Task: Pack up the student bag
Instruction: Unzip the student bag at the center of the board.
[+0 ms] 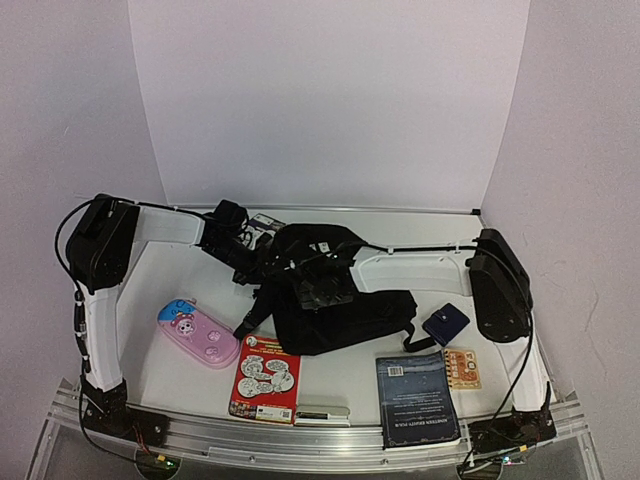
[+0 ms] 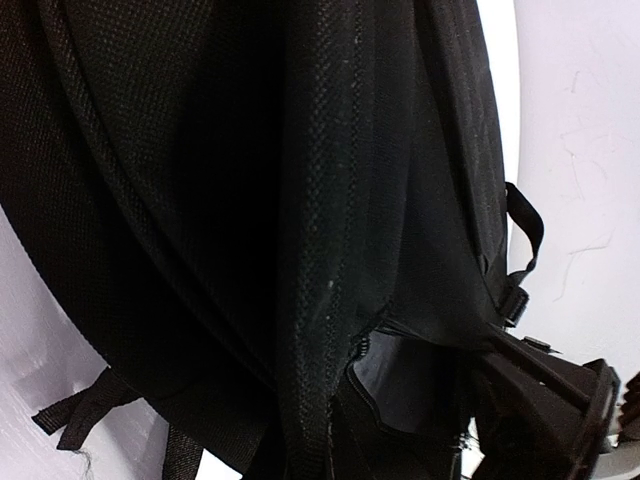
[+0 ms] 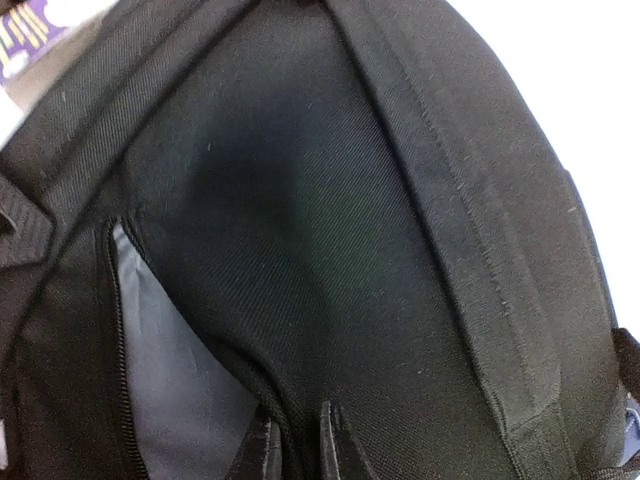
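Closest to the front edge of the table (image 1: pixel 340 378) lie a dark blue book (image 1: pixel 417 398) and a red booklet (image 1: pixel 265 378), with a pink case (image 1: pixel 197 333) just left of the booklet. Behind them, mid-table, sits the student bag (image 1: pixel 350 315), a slumped heap of black fabric with both arms reaching into its top. A small dark-blue pouch (image 1: pixel 446 324) rests just right of it, an orange card (image 1: pixel 461 367) nearer the front.

The right gripper (image 3: pixel 298 425) is pinched on the bag's fabric right at the zip edge, where the grey lining (image 3: pixel 170 385) shows through the gap. The left gripper (image 1: pixel 258 255) is up against the bag's far-left side (its wrist camera sees mostly black weave and straps), so I cannot tell whether it is clenched or released.
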`<state>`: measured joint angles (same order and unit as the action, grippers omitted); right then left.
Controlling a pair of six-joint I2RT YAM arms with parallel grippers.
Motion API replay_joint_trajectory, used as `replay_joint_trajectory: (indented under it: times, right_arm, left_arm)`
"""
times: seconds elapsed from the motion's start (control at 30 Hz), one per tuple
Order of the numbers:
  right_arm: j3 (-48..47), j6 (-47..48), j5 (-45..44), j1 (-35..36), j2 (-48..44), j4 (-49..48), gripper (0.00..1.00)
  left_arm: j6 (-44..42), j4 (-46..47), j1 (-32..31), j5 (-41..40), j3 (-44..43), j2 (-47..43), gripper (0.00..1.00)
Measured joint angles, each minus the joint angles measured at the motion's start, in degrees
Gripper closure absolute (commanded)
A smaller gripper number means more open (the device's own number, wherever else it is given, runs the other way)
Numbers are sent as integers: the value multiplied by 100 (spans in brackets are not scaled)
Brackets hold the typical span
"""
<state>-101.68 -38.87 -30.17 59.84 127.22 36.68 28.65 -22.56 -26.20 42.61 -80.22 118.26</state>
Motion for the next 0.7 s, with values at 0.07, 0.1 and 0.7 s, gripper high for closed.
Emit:
replay_joint_trajectory:
  times: [0.07,0.1,0.7]
  right_arm:
    - [123,-27,104,-29,-170,-126,94]
    - [195,-42,180,-47,-262,-198,94]
    - [1999,-278,733,-406,-2875,-441,17]
  left_arm:
    - [-20,-40,-15,-51,-8,-11,100]
    - [-33,-65,-24,-79,-13,-15,100]
    - [-451,-394,133,-627,-14,-670,28]
